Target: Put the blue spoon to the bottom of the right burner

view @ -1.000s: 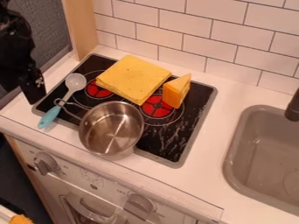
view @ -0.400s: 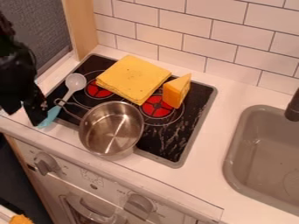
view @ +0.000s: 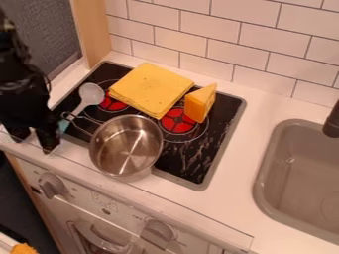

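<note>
Camera view: black gripper (view: 33, 145) is hanging at frame left, jaws standing apart, beside blue spoon (view: 91, 94), whose bowl is lying upper left. Grasping seems under way; next move is likely needing closure on its handle, then lifting past pot (view: 126, 147).

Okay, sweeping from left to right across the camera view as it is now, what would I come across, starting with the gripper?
Gripper → blue-handled spoon → folded yellow cloth → cheese wedge → sink.
</note>
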Robot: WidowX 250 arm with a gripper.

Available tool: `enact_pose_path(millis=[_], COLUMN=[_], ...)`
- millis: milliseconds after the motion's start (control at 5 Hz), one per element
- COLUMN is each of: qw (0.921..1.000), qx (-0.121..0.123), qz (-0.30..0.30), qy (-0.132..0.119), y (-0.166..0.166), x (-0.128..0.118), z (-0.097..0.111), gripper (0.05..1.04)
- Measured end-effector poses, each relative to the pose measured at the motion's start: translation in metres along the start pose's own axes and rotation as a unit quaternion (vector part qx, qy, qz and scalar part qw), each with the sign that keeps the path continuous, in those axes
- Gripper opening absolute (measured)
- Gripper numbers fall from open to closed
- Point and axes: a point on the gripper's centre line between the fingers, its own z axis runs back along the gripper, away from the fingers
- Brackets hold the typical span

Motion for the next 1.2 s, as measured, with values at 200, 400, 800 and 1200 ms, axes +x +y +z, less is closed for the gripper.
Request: enact_pose_path(millis=[200, 400, 800, 1200], qw=[1.0000, 0.9997, 0.9998, 0.9996], qx=[0.008, 0.017, 0.016, 0.009], qz=[-0.002, -0.017, -0.014, 0.021], qy=[0.002, 0.001, 0.001, 0.016], y=[-0.008, -0.016, -0.012, 0.010], x=[0.004, 0.013, 0.019, 0.009], z=[-0.003, -0.004, -0.004, 0.008], gripper=[0.997, 0.941, 0.394, 0.339])
